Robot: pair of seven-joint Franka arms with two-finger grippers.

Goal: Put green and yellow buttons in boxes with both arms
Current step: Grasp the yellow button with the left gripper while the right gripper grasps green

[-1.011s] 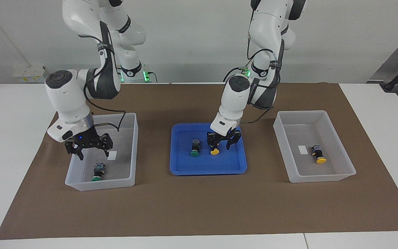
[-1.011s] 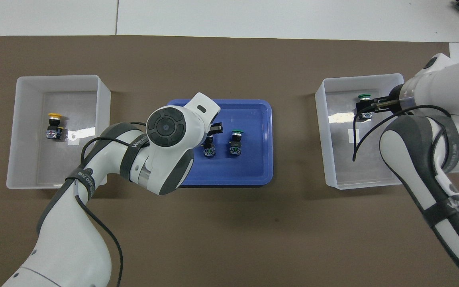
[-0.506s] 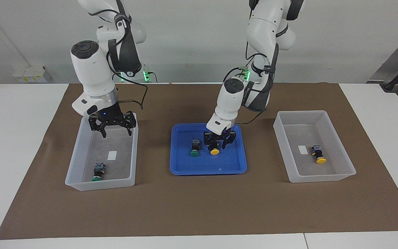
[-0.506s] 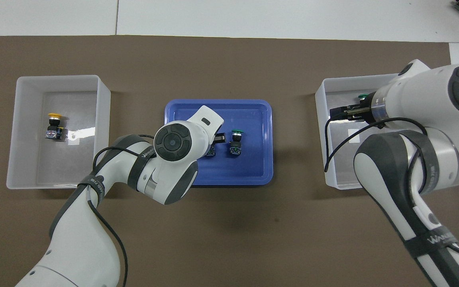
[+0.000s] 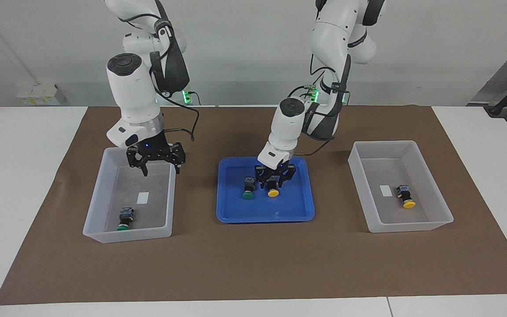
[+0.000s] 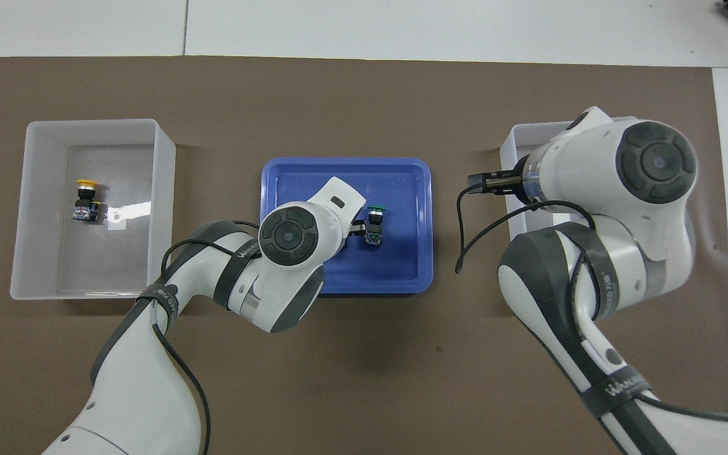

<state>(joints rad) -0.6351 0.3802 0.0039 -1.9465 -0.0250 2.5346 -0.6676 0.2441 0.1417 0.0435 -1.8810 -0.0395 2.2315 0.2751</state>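
Left pincer point(image 5: 273, 183) closing round the yellow button point(image 5: 273, 192) in the tray point(image 5: 299, 211)
We seat it squarely before lifting; right pincer point(image 5: 161, 169) hangs open

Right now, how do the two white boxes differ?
The box at the right arm's end holds a green button; the box at the left arm's end a yellow button. The right gripper, jaws open, hangs over the first box's tray-side edge; none is over the second: the left gripper is down in the blue tray. Both are translucent, labelled, holding one button.
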